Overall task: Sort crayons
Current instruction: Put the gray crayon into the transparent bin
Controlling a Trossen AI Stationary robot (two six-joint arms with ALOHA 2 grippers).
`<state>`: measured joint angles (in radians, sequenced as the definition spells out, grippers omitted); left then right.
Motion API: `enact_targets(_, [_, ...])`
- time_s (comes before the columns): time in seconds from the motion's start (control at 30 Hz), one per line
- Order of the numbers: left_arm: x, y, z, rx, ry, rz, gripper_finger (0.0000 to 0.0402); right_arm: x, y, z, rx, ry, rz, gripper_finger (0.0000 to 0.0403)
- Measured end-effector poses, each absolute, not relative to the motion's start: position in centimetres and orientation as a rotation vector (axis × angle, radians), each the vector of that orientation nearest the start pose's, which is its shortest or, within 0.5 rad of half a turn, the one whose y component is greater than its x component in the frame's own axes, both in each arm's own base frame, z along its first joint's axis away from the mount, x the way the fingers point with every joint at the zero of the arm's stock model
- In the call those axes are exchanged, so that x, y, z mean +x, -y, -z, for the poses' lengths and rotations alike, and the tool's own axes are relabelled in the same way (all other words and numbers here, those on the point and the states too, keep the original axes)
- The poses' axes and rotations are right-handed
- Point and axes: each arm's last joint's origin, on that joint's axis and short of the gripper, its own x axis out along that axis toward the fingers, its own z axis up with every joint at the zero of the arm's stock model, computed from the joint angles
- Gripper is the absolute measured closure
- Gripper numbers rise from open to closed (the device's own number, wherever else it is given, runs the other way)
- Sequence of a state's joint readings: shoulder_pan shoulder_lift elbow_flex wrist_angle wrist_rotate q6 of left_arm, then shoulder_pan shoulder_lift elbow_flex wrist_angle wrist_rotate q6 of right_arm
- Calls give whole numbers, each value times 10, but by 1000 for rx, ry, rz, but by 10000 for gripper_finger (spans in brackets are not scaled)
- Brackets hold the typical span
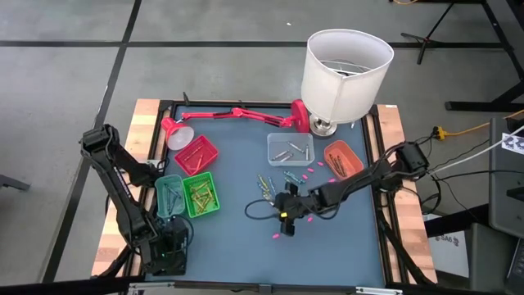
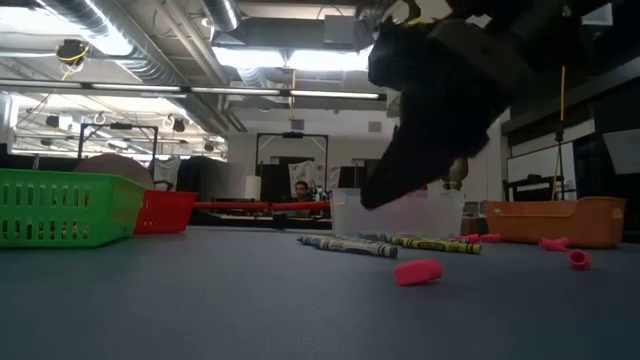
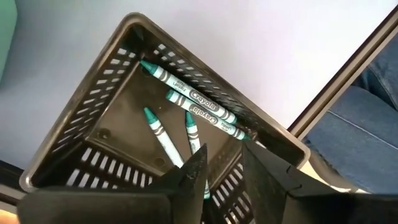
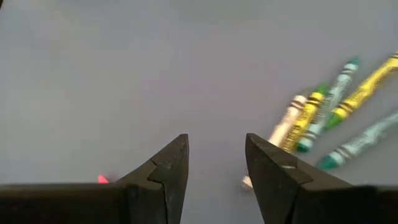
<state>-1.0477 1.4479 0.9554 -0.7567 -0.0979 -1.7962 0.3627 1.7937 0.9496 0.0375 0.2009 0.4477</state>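
Loose crayons lie flat on the blue mat near its middle; in the low view they show as a row. My right gripper hangs open just above the mat beside them, touching nothing; the crayons lie off to one side of its fingers. My left gripper stands open above the dark brown tray, pointing steeply down. Several teal crayons lie on that tray's floor, none between the fingers.
Red tray, green tray, clear tray and orange tray hold sorted crayons. A white lampshade and a red desk lamp stand at the far edge. Pink bits dot the mat.
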Motion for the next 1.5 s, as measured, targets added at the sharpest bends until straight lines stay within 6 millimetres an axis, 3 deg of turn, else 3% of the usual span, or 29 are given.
enact_targets(0.17, [134, 227, -211, -827, -1329, -332, 324, 334, -126, -128, 165, -813, 47, 247])
enact_targets(0.33, [134, 227, -211, -827, -1330, -332, 328, 335, -125, -121, 142, -811, 93, 247])
enact_targets(0.97, [134, 227, -211, -825, -1330, -333, 328, 332, -121, -119, 80, -821, 181, 247])
enact_targets(1.5, [135, 226, -211, -818, -1274, -343, 328, 332, -123, -119, 109, -841, 134, 247])
